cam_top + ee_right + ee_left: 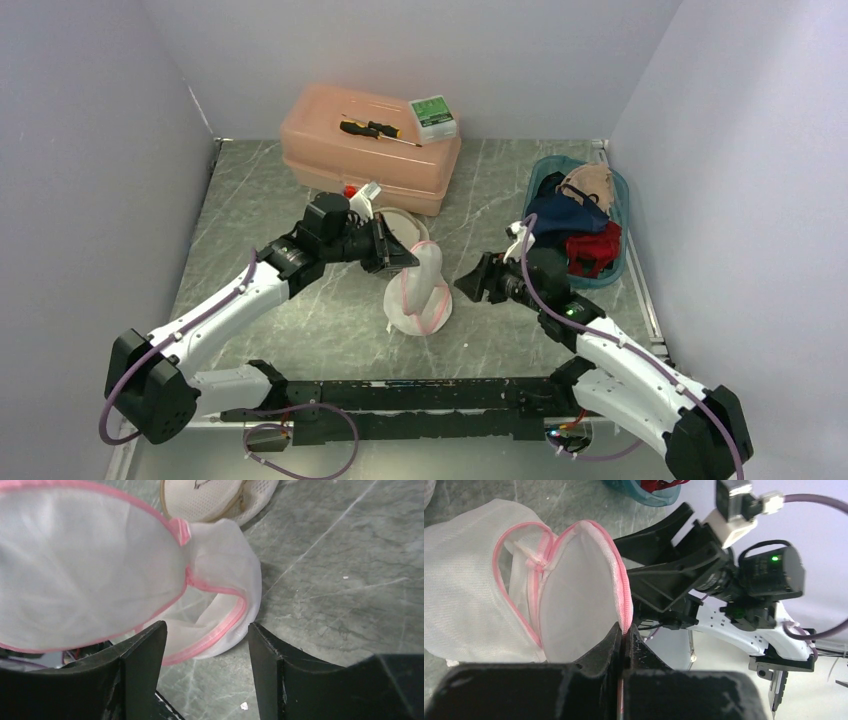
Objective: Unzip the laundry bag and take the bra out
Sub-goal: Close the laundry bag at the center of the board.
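The white mesh laundry bag [420, 296] with a pink zipper edge stands on the table centre, pulled upward. My left gripper [411, 258] is shut on the pink zipper rim at the bag's top; in the left wrist view [626, 630] the pink edge of the bag [574, 590] runs between the closed jaws. The bag hangs open with a loose flap [75, 555]. My right gripper [470, 283] is open and empty just right of the bag, low over the table [205, 630]. A cream cup-shaped item with a tan rim, seemingly the bra [215, 497], lies behind the bag [403, 222].
A peach toolbox [370, 150] stands at the back with a screwdriver [375, 129] and a small green-and-white box [433, 115] on it. A teal basket [602, 281] with clothes sits at the right. Walls enclose the table.
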Tool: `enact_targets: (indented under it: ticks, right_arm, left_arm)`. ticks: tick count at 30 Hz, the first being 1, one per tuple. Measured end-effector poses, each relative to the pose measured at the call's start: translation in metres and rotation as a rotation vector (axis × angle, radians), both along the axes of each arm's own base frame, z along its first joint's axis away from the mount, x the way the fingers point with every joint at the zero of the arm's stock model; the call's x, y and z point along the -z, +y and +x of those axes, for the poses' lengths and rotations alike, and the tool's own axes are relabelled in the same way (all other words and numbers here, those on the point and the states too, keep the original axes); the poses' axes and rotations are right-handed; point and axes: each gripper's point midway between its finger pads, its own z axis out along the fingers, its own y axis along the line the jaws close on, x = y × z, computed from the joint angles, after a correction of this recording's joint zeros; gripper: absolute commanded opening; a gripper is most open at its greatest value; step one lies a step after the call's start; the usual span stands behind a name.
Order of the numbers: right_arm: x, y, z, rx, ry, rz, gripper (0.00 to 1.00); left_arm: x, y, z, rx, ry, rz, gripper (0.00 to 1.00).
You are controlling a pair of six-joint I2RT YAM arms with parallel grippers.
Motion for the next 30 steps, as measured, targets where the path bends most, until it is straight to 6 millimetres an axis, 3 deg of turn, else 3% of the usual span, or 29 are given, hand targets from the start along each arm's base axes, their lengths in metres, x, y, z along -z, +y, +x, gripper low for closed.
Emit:
enact_targets:
  ticks: [9, 15, 19, 22, 25, 27, 30]
  right_arm:
    - [0.033, 0.009, -0.006, -0.106, -0.087, -0.017, 0.75]
    - [0.04, 0.028, -0.001, -0.128, -0.144, -0.045, 0.77]
    - [0.043, 0.028, 0.01, -0.086, -0.179, -0.045, 0.77]
    - [0.05, 0.026, 0.014, -0.059, -0.196, -0.047, 0.67]
    - [0.056, 0.027, 0.017, -0.056, -0.211, -0.049, 0.41]
    - [0.054, 0.029, 0.017, -0.061, -0.228, -0.041, 0.29]
    - [0.045, 0.034, 0.016, -0.073, -0.262, -0.02, 0.24]
  left_arm:
    - [-0.023, -0.009, 0.003, 0.021, 0.001, -0.143, 0.03]
    - [-0.039, -0.015, 0.0, 0.038, 0.021, -0.237, 0.03]
    - [-0.042, -0.015, -0.002, 0.044, 0.022, -0.251, 0.03]
    - [-0.046, -0.013, -0.004, 0.044, 0.019, -0.259, 0.03]
    - [-0.051, -0.011, -0.006, 0.049, 0.007, -0.269, 0.03]
    - [-0.053, -0.01, -0.007, 0.05, 0.004, -0.272, 0.02]
    - [-0.045, -0.008, -0.007, 0.046, 0.014, -0.27, 0.03]
